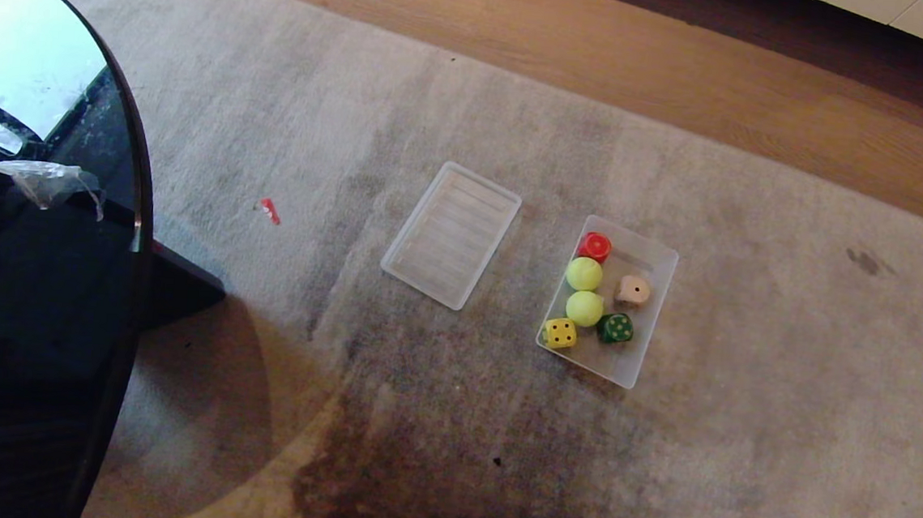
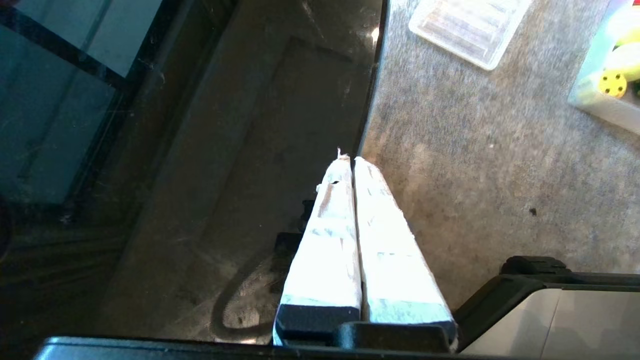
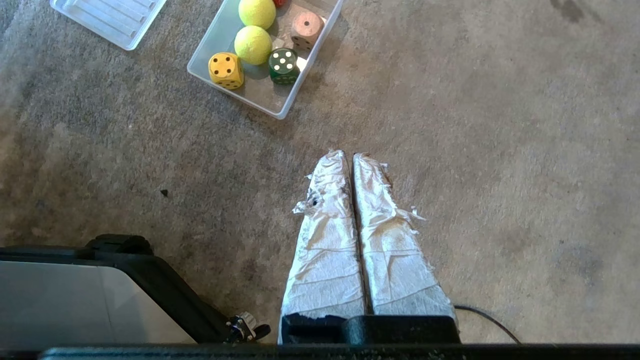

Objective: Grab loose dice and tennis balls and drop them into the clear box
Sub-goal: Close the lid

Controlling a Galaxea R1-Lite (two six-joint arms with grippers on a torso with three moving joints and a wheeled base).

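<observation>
The clear box point(image 1: 661, 261) stands on the grey carpet right of centre. Inside it lie two tennis balls point(image 1: 585, 274) point(image 1: 585, 308), a red die point(image 1: 595, 246), a beige die point(image 1: 633, 290), a yellow die point(image 1: 560, 332) and a dark green die point(image 1: 615, 328). The right wrist view shows the same box point(image 3: 300, 65) with the yellow die point(image 3: 226, 70) and green die point(image 3: 283, 65). My right gripper point(image 3: 350, 156) hangs shut and empty over bare carpet, short of the box. My left gripper point(image 2: 350, 160) is shut and empty at the glass table's edge. Neither arm shows in the head view.
A flat ribbed translucent lid point(image 1: 452, 234) lies left of the box. A dark glass table point(image 1: 44, 181) fills the left side. A small red scrap point(image 1: 270, 211) lies on the carpet. Wooden floor point(image 1: 606, 50) runs along the far side. My base point(image 3: 75, 295) shows at the view's edge.
</observation>
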